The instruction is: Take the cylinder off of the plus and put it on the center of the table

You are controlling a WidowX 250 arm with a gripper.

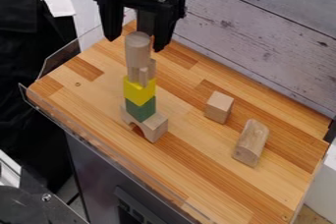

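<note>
A plain wooden cylinder (pixel 138 49) stands upright on top of a block tower at the table's left part. Directly under it is a small pale wooden piece (pixel 143 74), which looks like the plus. Below that come a yellow block (pixel 140 90), a green block (pixel 140 109) and a wooden arch block (pixel 154 126) on the wooden table (pixel 177 166). My gripper (pixel 136 42) hangs over the tower, open, with one finger to the left and one to the right of the cylinder's upper part. Whether the fingers touch it is hard to tell.
Right of the tower lie a wooden cube (pixel 219 106) and, nearer the right side, a rounded wooden block (pixel 250 142). A clear low guard (pixel 61 59) edges the table's left side. A plank wall (pixel 263 36) rises behind.
</note>
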